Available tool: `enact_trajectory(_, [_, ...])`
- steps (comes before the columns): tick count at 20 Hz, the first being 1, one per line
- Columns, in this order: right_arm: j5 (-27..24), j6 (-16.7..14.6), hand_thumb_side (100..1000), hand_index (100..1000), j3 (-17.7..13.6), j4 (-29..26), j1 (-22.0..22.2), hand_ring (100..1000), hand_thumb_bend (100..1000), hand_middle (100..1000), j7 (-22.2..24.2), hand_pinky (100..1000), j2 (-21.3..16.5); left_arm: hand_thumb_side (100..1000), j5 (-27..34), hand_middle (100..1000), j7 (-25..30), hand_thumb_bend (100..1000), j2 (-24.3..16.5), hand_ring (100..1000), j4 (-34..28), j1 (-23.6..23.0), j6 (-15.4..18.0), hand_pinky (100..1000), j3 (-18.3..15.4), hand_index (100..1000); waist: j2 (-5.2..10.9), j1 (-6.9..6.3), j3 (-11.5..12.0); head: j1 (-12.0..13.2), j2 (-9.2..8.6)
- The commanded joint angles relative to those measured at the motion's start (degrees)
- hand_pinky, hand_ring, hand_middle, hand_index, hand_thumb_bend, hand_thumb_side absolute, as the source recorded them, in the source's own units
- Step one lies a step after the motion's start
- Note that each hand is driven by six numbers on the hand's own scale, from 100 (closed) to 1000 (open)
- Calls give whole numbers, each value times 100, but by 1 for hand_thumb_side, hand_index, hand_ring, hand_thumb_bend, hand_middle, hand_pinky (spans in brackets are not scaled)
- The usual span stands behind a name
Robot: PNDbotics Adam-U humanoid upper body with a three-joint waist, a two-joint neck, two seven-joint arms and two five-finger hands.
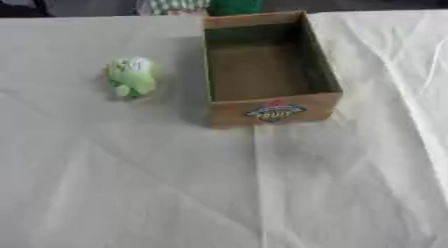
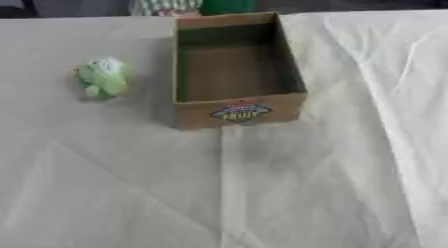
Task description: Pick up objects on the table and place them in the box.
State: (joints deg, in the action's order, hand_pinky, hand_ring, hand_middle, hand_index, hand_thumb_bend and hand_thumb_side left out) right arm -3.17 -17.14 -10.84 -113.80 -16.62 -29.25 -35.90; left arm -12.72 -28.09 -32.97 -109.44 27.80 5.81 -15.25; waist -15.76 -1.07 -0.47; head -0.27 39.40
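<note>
— Where the white tablecloth (image 1: pixel 131 182) lies creased, what stands on it?
— One open cardboard box (image 1: pixel 269 67), a label on its near wall. A green plush toy (image 1: pixel 131 76) lies left of it, apart.
— Hands?
— Neither in view; state undeterminable.

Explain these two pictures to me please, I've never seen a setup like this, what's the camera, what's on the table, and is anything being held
Both pictures come from one stereo camera in a humanoid robot's head, looking down at its work table. They are its left and right eyes, so they show the same moment from nearly the same spot. The robot has two arms with hands, driven by a person, but neither hand shows in either view, so nothing is seen being held. On the table, covered by a creased white cloth, stands an open cardboard box with a colourful label on its near wall; what shows of its inside looks empty. To the robot's left of the box, apart from it, lies a small green and white soft-looking object. It is not in the box yet.
</note>
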Motion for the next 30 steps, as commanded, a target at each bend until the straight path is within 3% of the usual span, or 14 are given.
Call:
enact_trajectory(1, [-42, -11, 554, 876, -17, -80, -56, 721, 100, 744, 18, 836, -220, 793, -624, 675, 265, 163, -457, 698, 308, 316, -202, 692, 130, 854, 133, -5, -9, 11, 34])
enact_trajectory(6, [-59, -17, 554, 876, -12, -80, -59, 721, 100, 745, 28, 836, -240, 878, -1574, 731, 1315, 272, -773, 744, 975, 780, -202, 674, 407, 913, 157, -17, -24, 34, 55])
enact_trajectory(7, [-62, -17, 554, 876, -7, -80, -61, 721, 100, 745, 32, 836, -243, 836, -1794, 741, 1586, 349, -828, 752, 1117, 876, -137, 667, 460, 927, 161, -21, -26, 38, 53])
enact_trajectory(8, [-65, -18, 554, 876, -3, -80, -64, 721, 100, 745, 36, 836, -246, 913, -2013, 741, 1859, 315, -878, 752, 1257, 972, -48, 667, 513, 927, 164, -25, -29, 40, 49])
enact_trajectory(9, [-68, -18, 554, 876, 2, -80, -66, 721, 100, 745, 41, 836, -249, 939, -2214, 754, 2138, 354, -929, 766, 1401, 1064, 59, 664, 576, 941, 165, -29, -35, 41, 43])
enact_trajectory(13, [-77, -20, 555, 876, 19, -80, -74, 721, 100, 745, 59, 835, -270, 974, -2882, 773, 3291, 369, -1128, 785, 1979, 1401, 564, 653, 846, 955, 167, -41, -58, 26, 31])
enact_trajectory(17, [-82, -20, 556, 876, 35, -80, -77, 721, 100, 744, 78, 835, -282, 978, -3276, 784, 3878, 407, -1222, 797, 2450, 1643, 920, 650, 1049, 960, 159, -42, -76, 13, 50])
enact_trajectory(20, [-85, -25, 556, 876, 49, -80, -93, 721, 100, 744, 94, 835, -297, 964, -3589, 795, 4271, 498, -1220, 808, 2786, 1854, 1131, 650, 1216, 971, 149, -36, -106, 58, 57])
enact_trajectory(23, [-88, -31, 558, 875, 61, -80, -103, 721, 100, 744, 107, 834, -307, 930, -3879, 813, 4710, 693, -1224, 827, 3108, 2051, 1315, 654, 1357, 999, 142, -35, -133, 93, 20])
enact_trajectory(24, [-89, -31, 558, 875, 66, -80, -105, 721, 100, 744, 113, 834, -309, 925, -3959, 811, 4873, 711, -1221, 827, 3223, 2114, 1364, 654, 1403, 1000, 140, -34, -140, 104, -1])
enact_trajectory(27, [-85, -32, 560, 874, 71, -80, -112, 720, 100, 744, 124, 833, -321, 924, -4094, 819, 5258, 941, -1186, 833, 3530, 2266, 1400, 660, 1495, 1000, 138, -27, -149, 103, -45])
enact_trajectory(30, [-88, -52, 561, 874, 79, -80, -138, 720, 100, 744, 123, 832, -355, 919, -4172, 825, 5557, 990, -1129, 838, 3864, 2377, 1402, 666, 1625, 1000, 144, -21, -161, 79, -71])
